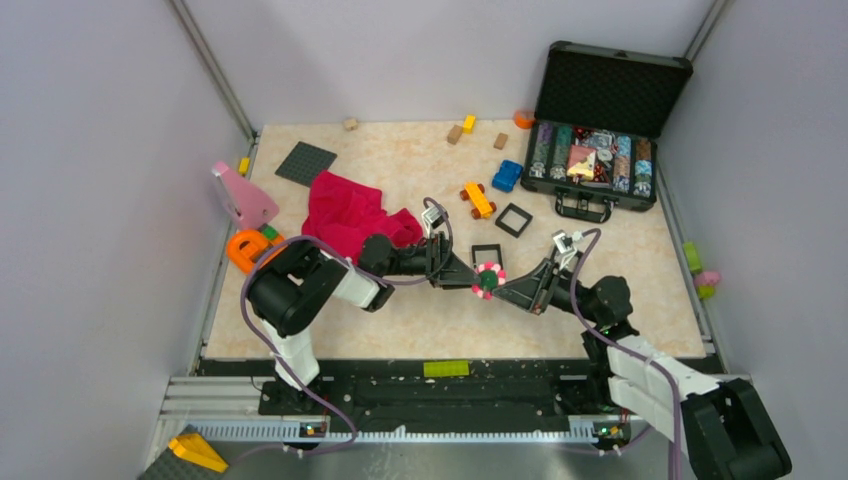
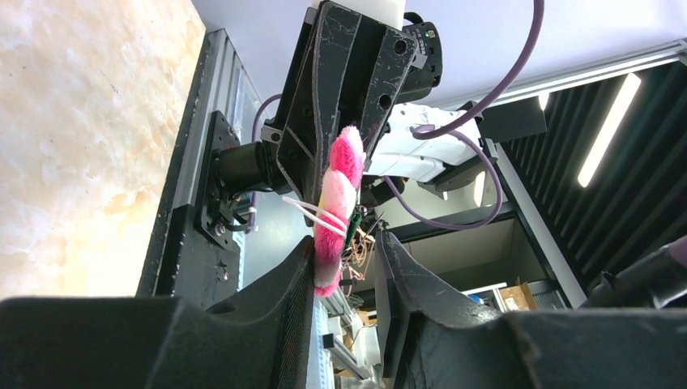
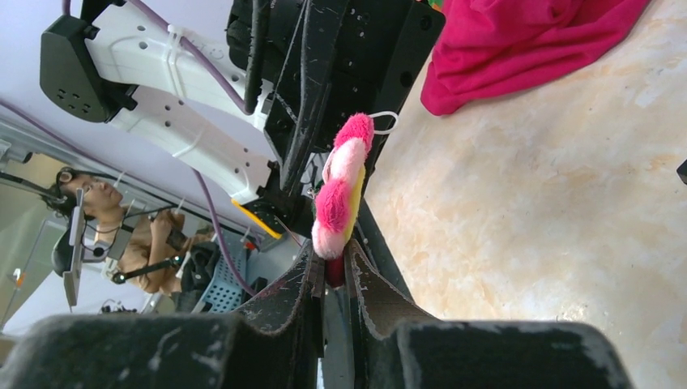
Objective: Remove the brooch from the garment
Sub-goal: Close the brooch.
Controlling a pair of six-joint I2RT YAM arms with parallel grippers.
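The brooch (image 1: 488, 279), a fluffy pink-and-white flower disc with a dark centre, hangs above the table between the two grippers. My right gripper (image 1: 503, 288) comes in from the right and is shut on its lower edge; in the right wrist view the brooch (image 3: 340, 190) stands edge-on above the pinched fingertips (image 3: 332, 255). My left gripper (image 1: 472, 282) faces it from the left with its jaws apart. In the left wrist view the brooch (image 2: 339, 203) leans on one finger (image 2: 304, 267), with a gap to the other. The crumpled magenta garment (image 1: 350, 215) lies on the table behind the left arm, apart from the brooch.
An open black case of chips (image 1: 600, 160) stands at the back right. Two black square frames (image 1: 513, 220) (image 1: 487, 256), an orange toy car (image 1: 478, 200) and a blue one (image 1: 507, 176) lie behind the grippers. A grey baseplate (image 1: 305, 163) and an orange ring toy (image 1: 247, 247) sit on the left.
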